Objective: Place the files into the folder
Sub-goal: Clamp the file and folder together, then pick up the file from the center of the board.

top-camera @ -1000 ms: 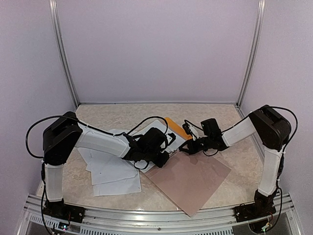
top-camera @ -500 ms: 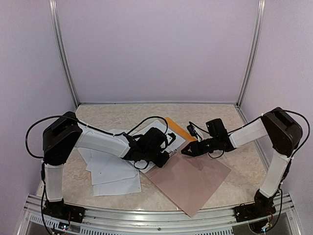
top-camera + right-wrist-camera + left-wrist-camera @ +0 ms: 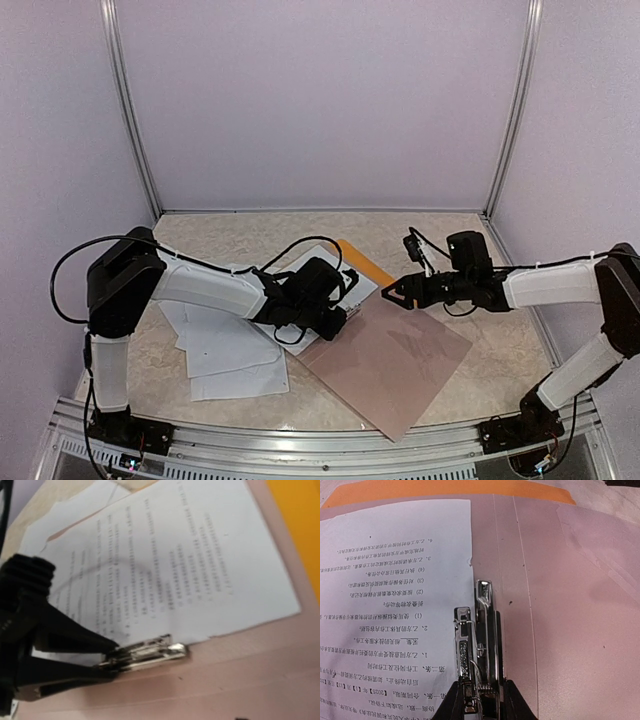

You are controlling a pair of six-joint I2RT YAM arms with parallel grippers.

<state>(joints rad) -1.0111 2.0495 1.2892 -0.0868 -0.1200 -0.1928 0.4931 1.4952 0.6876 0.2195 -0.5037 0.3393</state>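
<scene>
Files: probably light, limp, slippery; best pinched at an edge. Most lay at eight o'clock of folder, one sheet edging clip. Left gripper clamped clip; right gripper jaws part open.

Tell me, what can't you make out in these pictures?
- Top view: metal clip hidden under the left gripper; print on loose sheets too small.
- Right wrist view: fingers of the right gripper almost wholly out of frame; printed sheet text blurred.
- Left wrist view: orange folder cut off by top edge.
</scene>
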